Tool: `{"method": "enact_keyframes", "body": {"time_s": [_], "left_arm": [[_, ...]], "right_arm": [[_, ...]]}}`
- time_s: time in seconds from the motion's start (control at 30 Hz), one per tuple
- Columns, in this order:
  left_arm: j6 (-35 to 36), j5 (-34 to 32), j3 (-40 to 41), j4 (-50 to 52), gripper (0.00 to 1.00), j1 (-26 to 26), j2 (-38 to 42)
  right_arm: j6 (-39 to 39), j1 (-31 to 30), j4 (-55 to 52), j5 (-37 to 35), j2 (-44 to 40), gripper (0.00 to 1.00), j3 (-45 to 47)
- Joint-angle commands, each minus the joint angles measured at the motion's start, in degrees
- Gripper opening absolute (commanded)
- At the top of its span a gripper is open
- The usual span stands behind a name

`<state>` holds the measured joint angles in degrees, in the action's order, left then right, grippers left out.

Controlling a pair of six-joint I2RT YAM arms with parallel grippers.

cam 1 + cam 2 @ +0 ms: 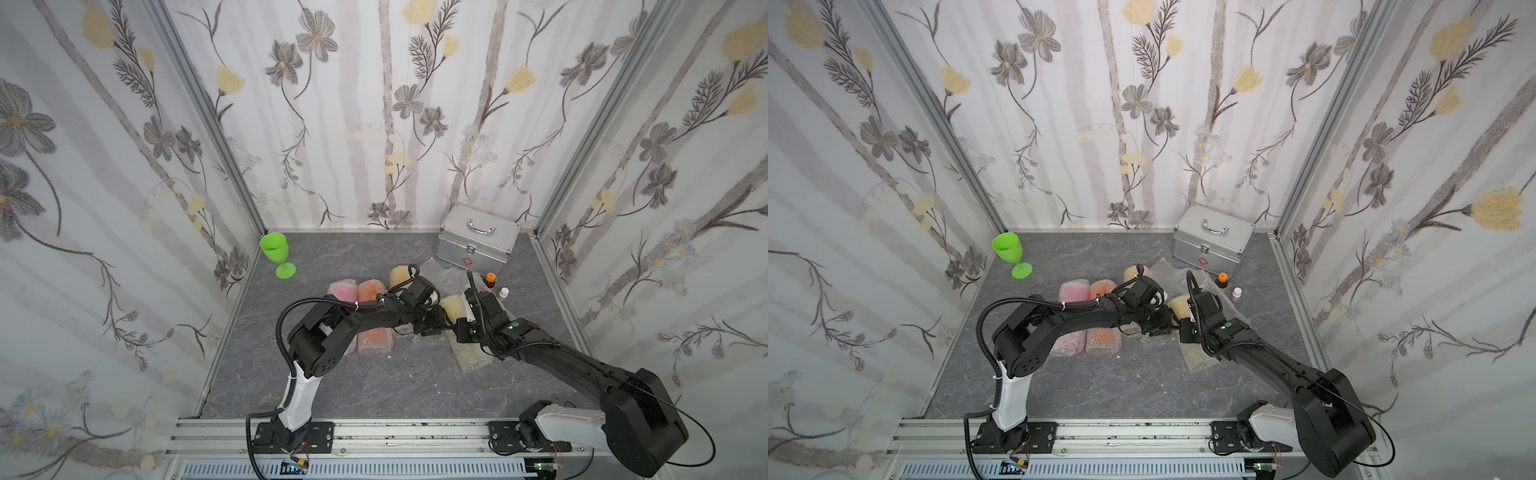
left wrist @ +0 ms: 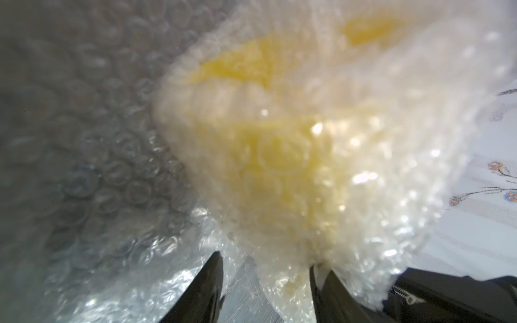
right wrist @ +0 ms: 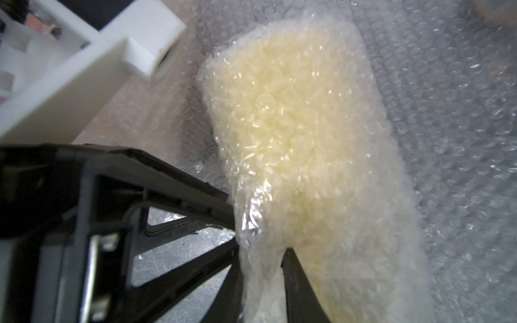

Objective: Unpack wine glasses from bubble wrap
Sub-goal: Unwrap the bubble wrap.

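Observation:
A yellow wine glass rolled in bubble wrap (image 1: 452,306) lies right of centre, between my two grippers. My left gripper (image 2: 265,260) is open; a corner of that wrap rests against one finger (image 2: 321,285). My right gripper (image 3: 261,249) is closing on a fold near the roll's middle. In both top views the two grippers meet near the roll's middle. A green wine glass (image 1: 276,253) stands unwrapped at the back left. Pink (image 1: 343,291), orange (image 1: 371,291) and amber-yellow (image 1: 401,276) wrapped rolls lie side by side in the middle, partly hidden by my left arm.
A loose flat sheet of wrap (image 1: 471,357) lies under my right arm, and another (image 1: 446,270) in front of the silver metal case (image 1: 478,239) at the back right. A brown orange-capped bottle (image 1: 491,279) and a small white bottle (image 1: 504,292) stand beside the case.

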<state>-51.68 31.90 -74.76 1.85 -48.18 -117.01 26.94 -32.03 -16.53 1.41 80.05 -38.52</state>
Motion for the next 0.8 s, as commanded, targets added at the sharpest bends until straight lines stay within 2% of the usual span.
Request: {"method": "enact_keyframes", "body": {"time_s": [0.0,0.2,0.4,0.6,0.7,0.77], "left_arm": [[-0.97,-1.40,0.13,-3.25,0.49,-0.07,-0.23],[-0.72,-2.19,-0.91,-3.00,0.33,-0.09,-0.76],[-0.44,-2.71,-1.85,-2.22,0.15,-0.07,-0.81],[-0.26,-2.76,-2.80,-2.47,0.07,-0.06,-1.11],[0.16,-3.05,-3.11,-2.11,0.00,-0.07,-0.85],[0.77,-3.38,-3.29,-1.44,0.00,-0.07,-0.54]], "right_arm": [[1.07,0.06,3.09,5.14,-0.80,0.20,0.14],[1.45,2.46,3.25,7.45,-2.22,0.13,0.58],[1.23,4.19,3.11,7.91,-3.14,0.02,1.08],[-0.03,4.59,1.71,5.80,-3.33,0.03,0.23],[-0.22,4.74,1.66,6.55,-3.50,0.02,0.13],[-0.13,5.00,1.85,7.29,-3.59,0.02,0.11]]}}
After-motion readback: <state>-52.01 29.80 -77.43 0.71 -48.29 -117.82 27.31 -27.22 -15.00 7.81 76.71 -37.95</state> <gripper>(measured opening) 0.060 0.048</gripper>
